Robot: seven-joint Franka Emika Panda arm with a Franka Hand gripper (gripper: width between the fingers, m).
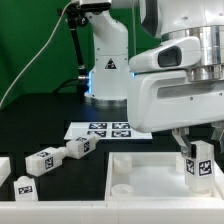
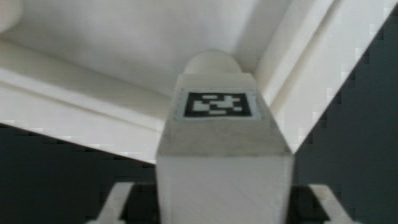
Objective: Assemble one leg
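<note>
My gripper (image 1: 196, 150) hangs below the big white arm at the exterior view's right and is shut on the leg (image 1: 200, 166). The leg is a white square post with a black-and-white tag, held upright at the right near corner of the wide flat white panel (image 1: 140, 185). Whether its lower end touches the panel is hidden. In the wrist view the leg (image 2: 222, 150) runs straight out from between the fingers (image 2: 132, 198) of my gripper (image 2: 222, 195), tag facing the camera. The panel's raised rim (image 2: 89, 95) lies beyond it.
Several loose white legs lie on the black table at the exterior view's left, one (image 1: 82, 148) nearest the middle, another (image 1: 44, 160) beside it, another (image 1: 25, 185) by the front edge. The marker board (image 1: 105, 128) lies behind the panel, before the arm's base (image 1: 108, 65).
</note>
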